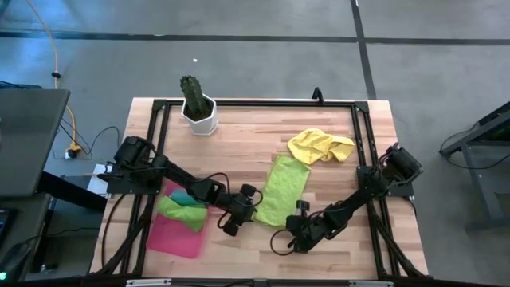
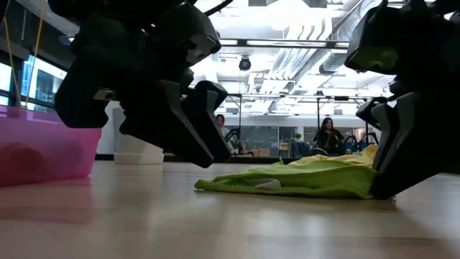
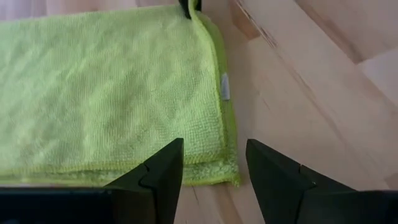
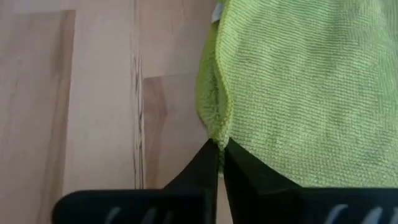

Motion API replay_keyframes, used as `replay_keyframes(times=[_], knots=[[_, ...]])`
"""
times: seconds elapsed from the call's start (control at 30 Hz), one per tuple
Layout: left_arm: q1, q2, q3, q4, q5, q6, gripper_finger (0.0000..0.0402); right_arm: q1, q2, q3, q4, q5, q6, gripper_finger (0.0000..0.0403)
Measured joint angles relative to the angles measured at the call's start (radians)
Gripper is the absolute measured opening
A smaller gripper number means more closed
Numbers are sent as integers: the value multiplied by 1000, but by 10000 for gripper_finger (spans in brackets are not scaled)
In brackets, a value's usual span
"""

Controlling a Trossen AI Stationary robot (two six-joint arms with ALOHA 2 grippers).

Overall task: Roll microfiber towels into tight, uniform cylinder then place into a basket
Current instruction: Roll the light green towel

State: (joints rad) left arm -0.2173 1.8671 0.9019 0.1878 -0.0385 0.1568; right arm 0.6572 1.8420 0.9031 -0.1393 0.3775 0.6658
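Four towels counted. One lime green towel [image 1: 282, 190] lies folded flat on the desk [image 1: 239, 151], a long strip with its near short edge between the two pincers. One yellow towel [image 1: 319, 146] sits crumpled beyond the lime one, well away from both pincers. Two more lie in the basket [image 1: 177, 233]: a green towel [image 1: 184, 211] and a teal towel [image 1: 182, 195] just showing at its far side.

One basket, pink-red and shallow, just behind the left pincer [image 1: 248, 209] on the side away from the lime towel.

Left pincer: low over the desk at the near corner of the lime towel, fingers [image 3: 163, 168] spread apart with the towel's corner in the gap and nothing gripped.

Right pincer [image 4: 220, 149]: at the other near corner of the same towel, fingers pressed together and pinching the folded edge.

One white pot [image 1: 200, 117] with one cactus [image 1: 192, 92] stands at the far side of the desk, well beyond the left pincer.
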Motion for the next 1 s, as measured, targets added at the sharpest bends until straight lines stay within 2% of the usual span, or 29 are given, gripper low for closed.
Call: replay_keyframes(times=[0.2, 0.4, 0.6, 0.7, 0.8, 1.0], knots=[[-2, 0, 0, 8, 0, 88, 164, 0, 0, 0, 1, -3, 60, 5], [1, 2, 0, 18, 0, 108, 164, 1, 0, -1, 2, 19, 110, 2], [2, 69, 1, 72, 15, 186, 164, 1, 2, -2, 16, 34, 146, 1], [2, 90, 5, 91, -9, 224, 164, 0, 2, -3, 34, 36, 146, 1], [11, 95, 9, 93, -11, 188, 164, 0, 3, -3, 50, 33, 146, 1], [38, 97, 10, 56, 97, 21, 153, 0, 3, -3, 55, 29, 147, 1]])
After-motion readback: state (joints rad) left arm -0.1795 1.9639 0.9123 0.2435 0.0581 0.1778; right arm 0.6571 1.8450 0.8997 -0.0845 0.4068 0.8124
